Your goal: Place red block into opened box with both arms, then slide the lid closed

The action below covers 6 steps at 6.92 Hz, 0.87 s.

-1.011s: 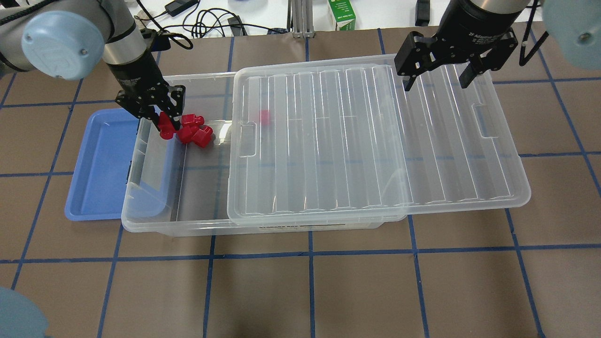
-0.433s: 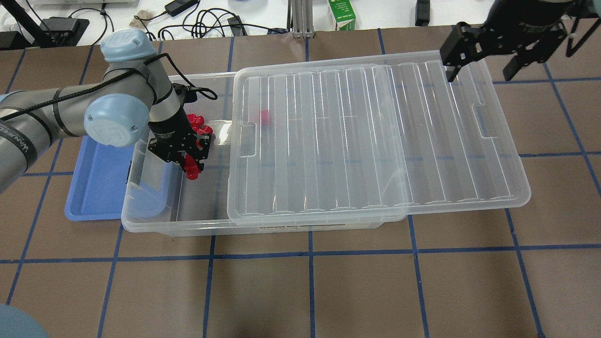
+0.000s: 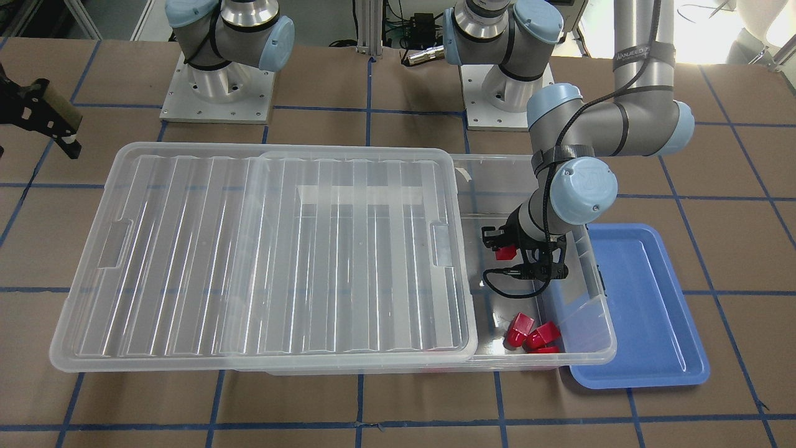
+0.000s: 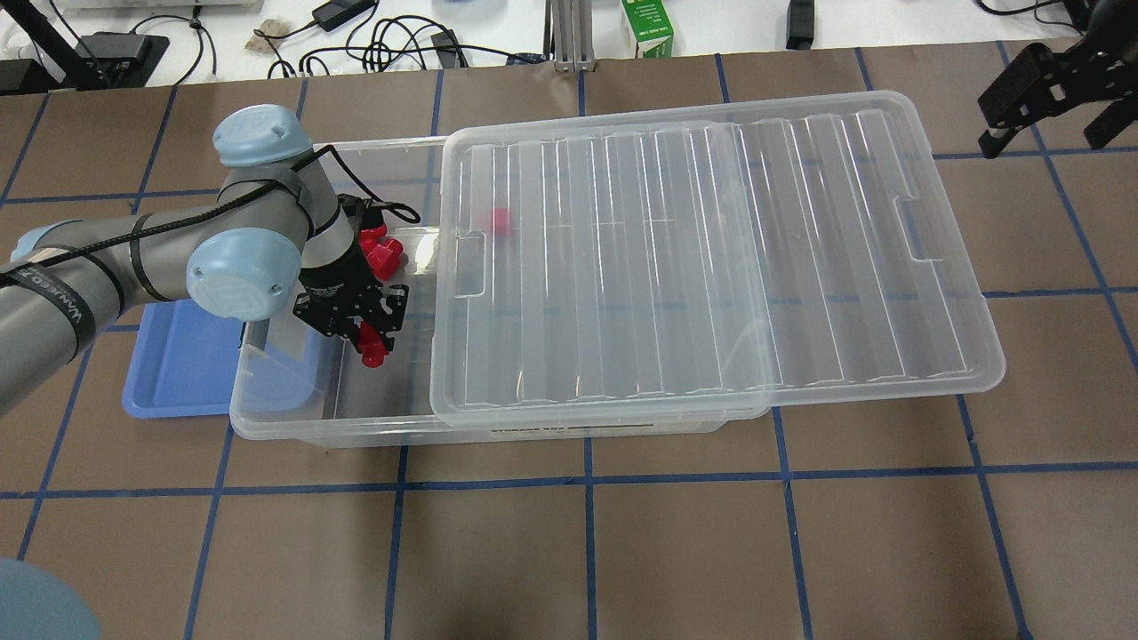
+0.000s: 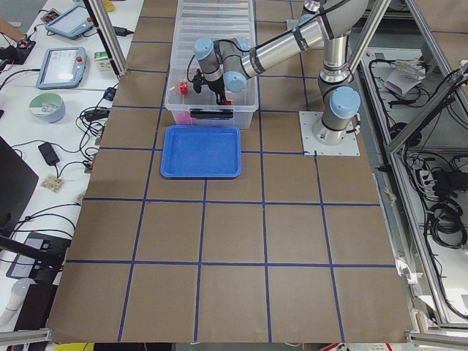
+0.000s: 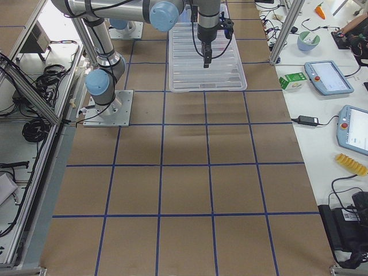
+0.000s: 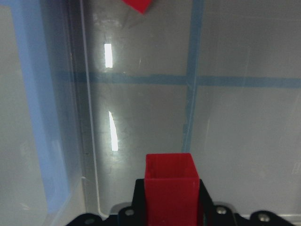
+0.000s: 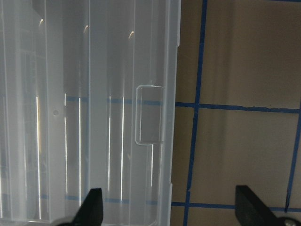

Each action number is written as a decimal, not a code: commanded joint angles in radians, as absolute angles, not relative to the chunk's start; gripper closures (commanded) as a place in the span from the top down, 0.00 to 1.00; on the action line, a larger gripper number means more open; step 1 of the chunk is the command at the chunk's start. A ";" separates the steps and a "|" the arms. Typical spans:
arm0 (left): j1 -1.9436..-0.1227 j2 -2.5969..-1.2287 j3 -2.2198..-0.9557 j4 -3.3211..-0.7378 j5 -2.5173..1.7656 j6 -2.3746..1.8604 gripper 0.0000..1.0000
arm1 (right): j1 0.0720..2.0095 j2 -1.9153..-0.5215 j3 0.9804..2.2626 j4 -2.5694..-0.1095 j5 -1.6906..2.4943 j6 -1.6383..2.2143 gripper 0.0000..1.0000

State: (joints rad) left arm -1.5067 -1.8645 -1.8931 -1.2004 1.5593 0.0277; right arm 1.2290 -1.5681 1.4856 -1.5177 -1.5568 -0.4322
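Overhead, a large shallow box (image 4: 284, 432) of clear, translucent plastic with rounded corners sits on a brown surface (image 4: 587, 551) crossed by a grid of blue tape. A flat, ribbed clear lid (image 4: 711, 267) rests on top, slid aside toward the robot's right so it overhangs that end and leaves the box's left end open.

Over that open end, the left gripper (image 4: 369, 342) points down with its black fingers (image 7: 139, 200) closed on the red block (image 7: 169, 188), a small, glossy, square-sided piece. The block hangs above the box's clear floor; whether it touches the floor cannot be told.

Three red pieces with wedge-shaped tops (image 3: 533, 336) lie clustered in the far corner of the open end. A smooth blue plastic tray (image 4: 178, 373) lies partly under the box's left end.

The right gripper (image 4: 1047, 124) hovers just past the lid's right end, above bare surface, its fingers (image 8: 94, 207) spread wide and holding nothing.
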 commanded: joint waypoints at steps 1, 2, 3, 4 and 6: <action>-1.505 -1.870 -1.905 -1.189 1.566 0.029 0.93 | 1.168 -1.562 1.488 -1.511 -1.604 -0.543 1.00; -1.502 -1.855 -1.898 -1.187 1.569 0.026 1.00 | 1.169 -1.559 1.486 -1.455 -1.608 -0.535 1.00; -1.502 -1.835 -1.863 -1.196 1.568 0.018 1.00 | 1.166 -1.554 1.486 -1.442 -1.606 -0.541 1.00; -1.512 -1.803 -1.783 -1.271 1.566 0.017 1.00 | 1.164 -1.527 1.494 -1.448 -1.603 -0.546 0.99; -1.526 -1.735 -1.611 -1.496 1.568 0.014 1.00 | 1.126 -1.433 1.579 -1.591 -1.608 -0.549 0.95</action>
State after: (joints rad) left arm -1.5164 -1.7780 -1.7098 -1.3735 1.5674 0.0152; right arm 1.1513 -1.4801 1.5270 -1.5057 -1.6057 -0.5467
